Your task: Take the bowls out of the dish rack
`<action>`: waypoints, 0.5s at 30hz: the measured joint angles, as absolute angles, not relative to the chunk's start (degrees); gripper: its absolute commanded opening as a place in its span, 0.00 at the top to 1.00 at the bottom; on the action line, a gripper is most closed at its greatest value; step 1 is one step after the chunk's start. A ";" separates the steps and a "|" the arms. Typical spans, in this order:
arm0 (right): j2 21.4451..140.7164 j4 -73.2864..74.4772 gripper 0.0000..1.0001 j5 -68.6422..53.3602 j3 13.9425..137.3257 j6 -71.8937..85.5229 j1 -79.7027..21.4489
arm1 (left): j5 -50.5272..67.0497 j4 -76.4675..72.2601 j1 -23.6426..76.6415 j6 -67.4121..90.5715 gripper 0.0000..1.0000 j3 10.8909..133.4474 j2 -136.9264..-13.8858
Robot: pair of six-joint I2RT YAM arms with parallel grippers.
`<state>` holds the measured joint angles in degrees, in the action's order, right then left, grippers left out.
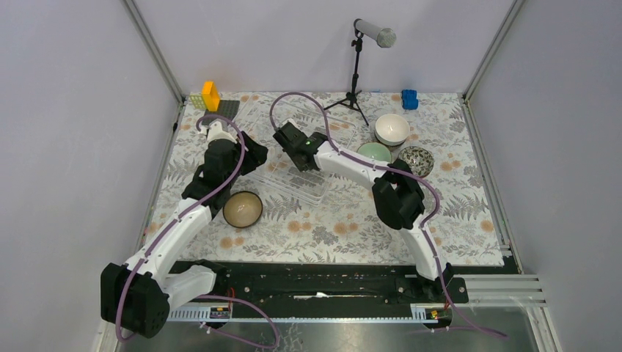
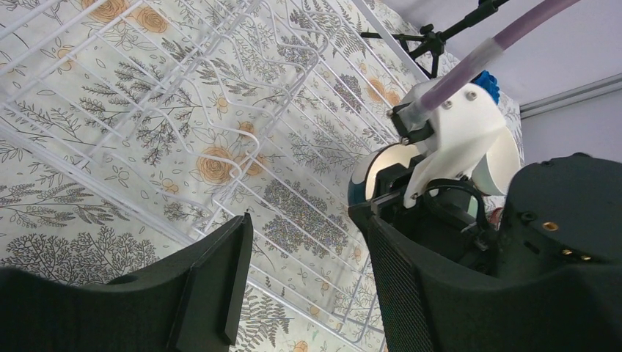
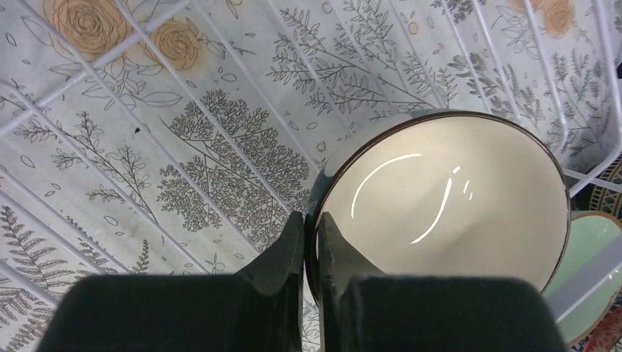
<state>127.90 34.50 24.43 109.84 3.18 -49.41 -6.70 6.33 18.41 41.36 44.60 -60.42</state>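
Note:
The clear dish rack [image 1: 308, 180] lies mid-table; its ribs fill the left wrist view [image 2: 183, 110] and the right wrist view [image 3: 110, 59]. My right gripper [image 3: 312, 220] is shut on the rim of a dark teal bowl [image 3: 440, 198] with a cream inside, held over the rack floor; it sits over the rack's far part [image 1: 287, 139]. My left gripper [image 2: 308, 235] is open and empty above the rack's left end [image 1: 253, 155], facing the teal bowl [image 2: 381, 169]. A beige bowl [image 1: 243, 209] sits on the cloth in front of the rack. White [image 1: 392, 129], pale green [image 1: 374, 152] and patterned [image 1: 416, 158] bowls stand at the right.
A microphone stand [image 1: 357, 73] is behind the rack. A blue block [image 1: 409, 99] lies at the back right. Yellow and orange blocks [image 1: 209, 95] and a black gridded mat [image 1: 227, 108] are at the back left. The pale green bowl [image 3: 594, 242] lies just beyond the rack wall.

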 measured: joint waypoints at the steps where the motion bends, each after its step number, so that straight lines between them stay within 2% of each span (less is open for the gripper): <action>1: 127.90 35.11 0.96 24.29 110.43 3.27 -49.36 | -6.70 6.37 18.41 41.36 0.36 44.58 -60.42; 9: 125.47 37.87 0.95 26.39 112.64 2.04 -49.41 | -6.70 6.37 18.41 41.36 0.36 44.58 -60.42; 15: 114.67 38.22 0.95 28.58 108.92 2.11 -49.52 | -6.70 6.42 18.41 41.39 0.35 44.58 -60.42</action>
<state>114.67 38.22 28.58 108.92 2.11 -49.52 -6.70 6.42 18.41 41.39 44.58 -60.42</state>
